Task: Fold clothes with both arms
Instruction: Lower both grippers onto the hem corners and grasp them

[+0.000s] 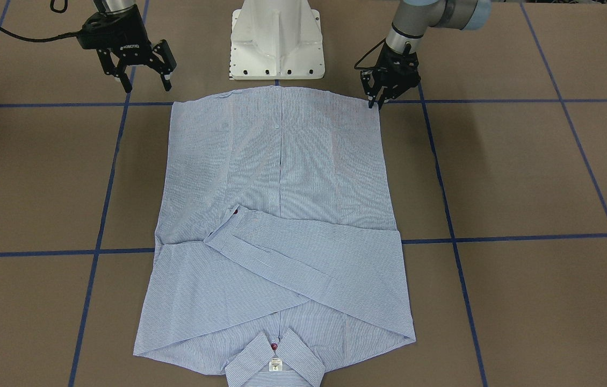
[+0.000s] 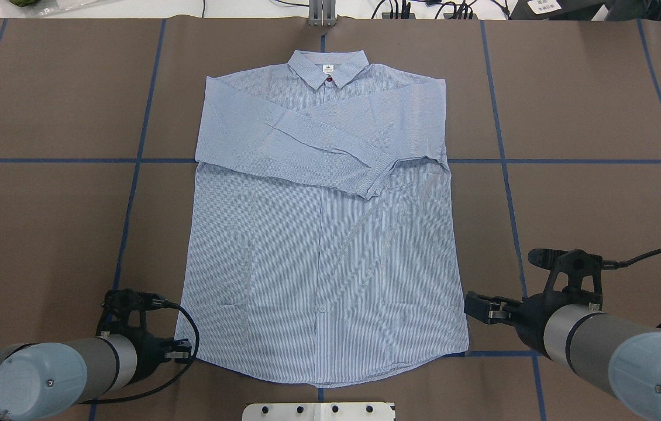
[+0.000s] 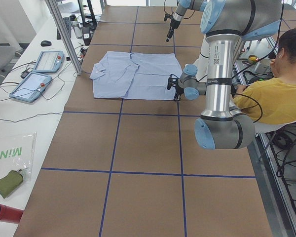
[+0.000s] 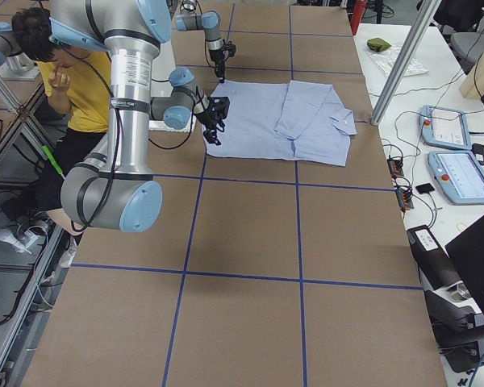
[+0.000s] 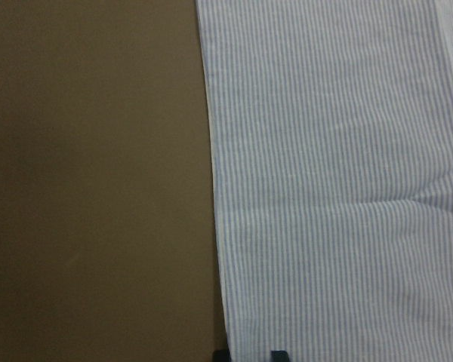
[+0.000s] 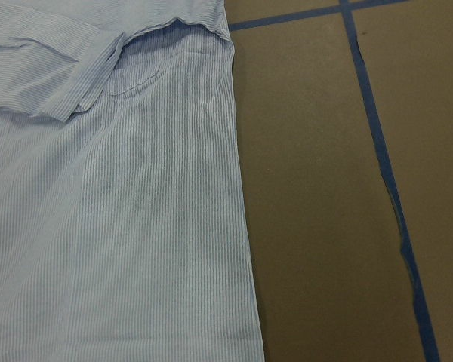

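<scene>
Overhead exterior view: the shirt point(image 2: 319, 245) lies flat and front-up in the middle of the desk point(image 2: 599, 204). Its collar point(image 2: 328, 67) is on the far side from the robot, the sleeves point(image 2: 307, 152) are crossed over the chest, and the hem is nearest the robot.

The left claw point(image 1: 377, 99) is right down at its hem corner. Its fingers have only a narrow gap between them, and I can't see any cloth actually pinched. The right claw point(image 1: 146, 83) is spread wide and empty, near the other hem corner but not touching the cloth.

Here's what could go wrong, I reckon:
- **Uneven start:** one claw is at the cloth and the other isn't. If the left one lifts first, the hem goes up crooked and the fold ends up skewed.
- **Bad grip:** the fabric is thin and sits flush on the desk. A claw could close on nothing, or grab just one layer so the back drags behind.
- **Loose sleeves:** nothing holds them in place. A quick swing of the hem toward the collar could slide them apart.
</scene>
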Controlling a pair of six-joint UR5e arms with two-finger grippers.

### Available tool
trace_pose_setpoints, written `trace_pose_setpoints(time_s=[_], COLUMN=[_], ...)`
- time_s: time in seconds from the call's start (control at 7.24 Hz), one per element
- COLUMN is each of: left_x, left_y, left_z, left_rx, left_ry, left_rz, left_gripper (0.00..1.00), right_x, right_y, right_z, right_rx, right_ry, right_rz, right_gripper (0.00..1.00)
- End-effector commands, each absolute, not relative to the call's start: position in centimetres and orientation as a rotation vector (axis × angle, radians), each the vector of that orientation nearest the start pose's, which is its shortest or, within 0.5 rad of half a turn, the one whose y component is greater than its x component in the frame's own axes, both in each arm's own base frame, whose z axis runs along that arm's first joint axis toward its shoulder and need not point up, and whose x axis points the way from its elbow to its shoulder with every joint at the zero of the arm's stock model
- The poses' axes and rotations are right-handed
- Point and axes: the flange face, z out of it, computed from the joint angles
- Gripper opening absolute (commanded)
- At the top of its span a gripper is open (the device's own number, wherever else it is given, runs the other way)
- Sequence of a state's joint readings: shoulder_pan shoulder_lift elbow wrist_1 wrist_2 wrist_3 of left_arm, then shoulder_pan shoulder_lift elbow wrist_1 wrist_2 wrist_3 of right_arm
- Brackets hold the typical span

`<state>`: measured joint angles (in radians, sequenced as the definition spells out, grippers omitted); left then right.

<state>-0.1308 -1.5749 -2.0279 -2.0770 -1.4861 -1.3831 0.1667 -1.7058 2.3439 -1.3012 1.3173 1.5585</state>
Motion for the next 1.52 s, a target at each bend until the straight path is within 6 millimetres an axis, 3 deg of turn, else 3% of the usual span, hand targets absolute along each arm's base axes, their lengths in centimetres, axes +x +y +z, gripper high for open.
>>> trace_pose_setpoints(time_s=[0.0, 0.55, 0.83, 1.1, 1.38], left_x=[46.8, 47.1, 47.3, 47.6, 47.8], left_y=[-20.4, -20.5, -20.6, -20.6, -20.3], left_z=[38.4, 37.2, 36.5, 35.3, 35.3], left_rx=[0.214, 0.217, 0.216, 0.221, 0.221], left_ry=[0.953, 0.984, 1.0, 1.023, 1.022], left_rz=[-0.025, -0.035, -0.046, -0.043, -0.036], left_gripper=[0.0, 0.0, 0.0, 0.0, 0.0], right_x=[-36.6, -37.5, -38.1, -39.0, -40.7], right_y=[-21.9, -20.4, -19.9, -19.4, -18.4], right_z=[33.3, 32.9, 34.0, 34.9, 37.3], right_rx=[0.309, 0.312, 0.296, 0.288, 0.291], right_ry=[-0.879, -0.917, -0.94, -0.939, -0.909], right_rz=[0.26, 0.283, 0.328, 0.399, 0.463], right_gripper=[1.0, 1.0, 0.96, 0.73, 0.57])
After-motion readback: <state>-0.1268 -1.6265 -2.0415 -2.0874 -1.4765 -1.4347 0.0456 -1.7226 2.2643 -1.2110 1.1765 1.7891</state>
